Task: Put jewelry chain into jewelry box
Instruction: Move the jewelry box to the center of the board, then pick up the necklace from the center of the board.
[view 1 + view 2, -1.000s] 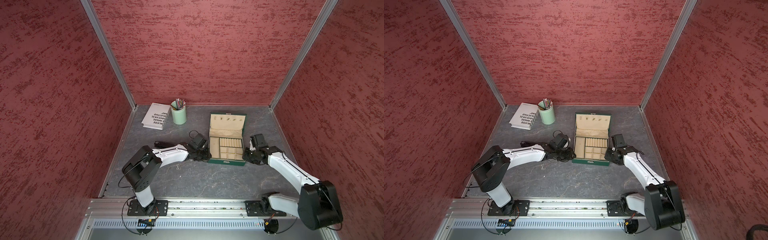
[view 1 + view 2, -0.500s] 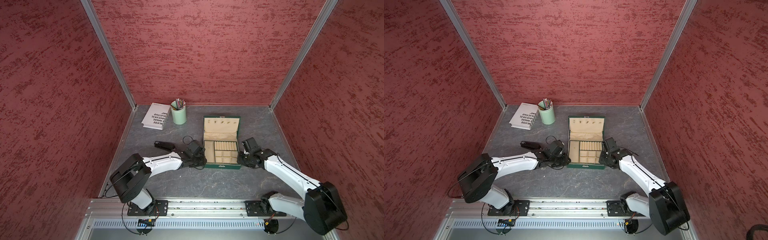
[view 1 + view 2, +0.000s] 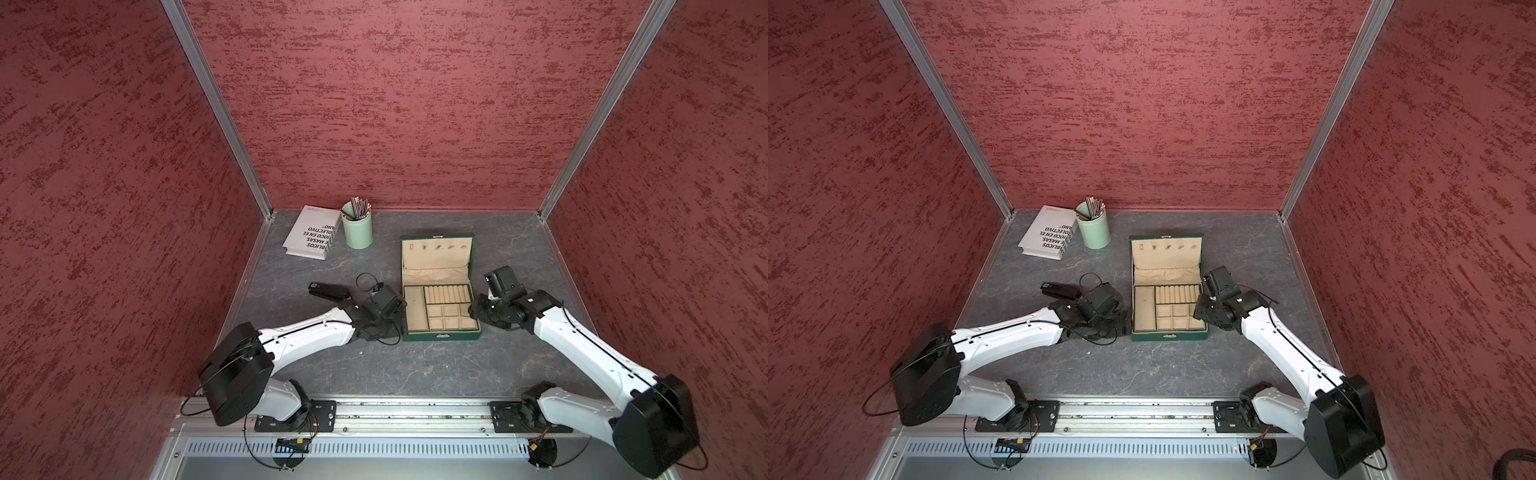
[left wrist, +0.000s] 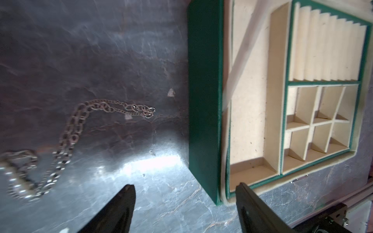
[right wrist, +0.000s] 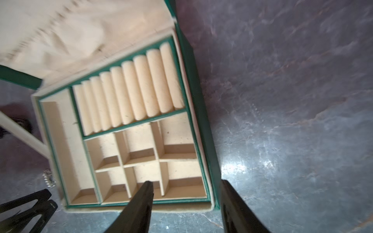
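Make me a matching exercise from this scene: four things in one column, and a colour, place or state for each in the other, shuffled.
Things:
1. jewelry chain
2. jewelry box
3. pencil cup
4. book

Descriptions:
A. mint green, standing upright
B. lying loose on the table
C. white, flat in the far corner
D. lid open, compartments empty

Pairs: 1-B; 2-D; 3-A; 4-C
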You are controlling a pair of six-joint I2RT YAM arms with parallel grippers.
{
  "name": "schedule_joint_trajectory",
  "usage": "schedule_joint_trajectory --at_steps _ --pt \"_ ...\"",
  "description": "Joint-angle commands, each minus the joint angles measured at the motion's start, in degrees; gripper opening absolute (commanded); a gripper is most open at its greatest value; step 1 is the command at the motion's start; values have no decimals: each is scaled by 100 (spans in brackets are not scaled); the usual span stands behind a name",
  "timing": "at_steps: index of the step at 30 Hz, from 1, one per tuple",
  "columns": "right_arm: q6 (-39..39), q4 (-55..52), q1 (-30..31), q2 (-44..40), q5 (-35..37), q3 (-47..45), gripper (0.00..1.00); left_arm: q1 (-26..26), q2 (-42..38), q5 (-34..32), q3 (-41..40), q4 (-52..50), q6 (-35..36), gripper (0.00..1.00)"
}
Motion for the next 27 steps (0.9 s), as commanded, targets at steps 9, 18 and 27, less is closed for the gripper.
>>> schedule_joint_trajectory --at_steps 9,18,27 --pt "-258 694 -34 -1528 752 -180 95 664 -946 -1817 321 -1887 46 100" --pt "-1206 1648 61 -1426 -684 -612 91 1601 -855 206 -391 -971 776 100" --pt "-1289 1925 407 -1176 -549 -898 88 1129 294 -867 287 -1760 549 89"
